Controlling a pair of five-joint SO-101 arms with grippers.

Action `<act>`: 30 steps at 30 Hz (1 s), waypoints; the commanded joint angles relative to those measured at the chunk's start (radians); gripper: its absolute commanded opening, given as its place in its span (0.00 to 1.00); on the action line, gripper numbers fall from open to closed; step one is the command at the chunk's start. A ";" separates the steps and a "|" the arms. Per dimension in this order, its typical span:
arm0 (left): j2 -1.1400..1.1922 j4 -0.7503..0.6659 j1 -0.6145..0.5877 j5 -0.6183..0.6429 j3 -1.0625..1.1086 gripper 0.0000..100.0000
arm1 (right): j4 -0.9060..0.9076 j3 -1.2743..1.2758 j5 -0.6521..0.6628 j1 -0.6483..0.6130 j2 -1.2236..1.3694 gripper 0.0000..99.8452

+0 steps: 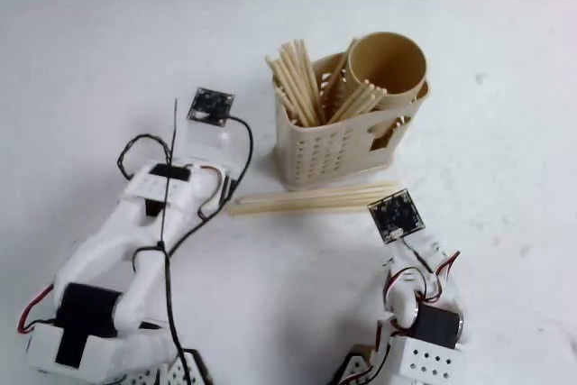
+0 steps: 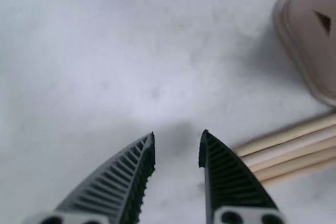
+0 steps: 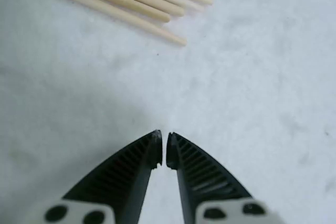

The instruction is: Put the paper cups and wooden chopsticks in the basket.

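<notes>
I am working with two pincers. I am holding my left pincer (image 2: 177, 139) released, its two ribbed fingers parted over the white table (image 2: 105, 51) and gripping nothing. I am keeping my right pincer (image 3: 163, 136) clenched, its tips almost touching with nothing between them.

One basket (image 1: 334, 146) is standing upright on the table, cream plastic with a perforated wall. One tan paper cup (image 1: 388, 65) is sitting in its right-hand part, mouth tipped toward the camera. A bundle of chopsticks (image 1: 302, 83), too many to count, is leaning out of the left part.

At least four loose chopsticks (image 1: 311, 198) are lying side by side on the table just in front of the basket. They are pale, plain wood, and their ends are resting beside my left pincer's finger.
</notes>
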 commanded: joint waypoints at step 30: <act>-0.004 0.164 0.176 -0.110 -0.031 0.15 | 0.007 0.009 0.009 0.007 -0.007 0.03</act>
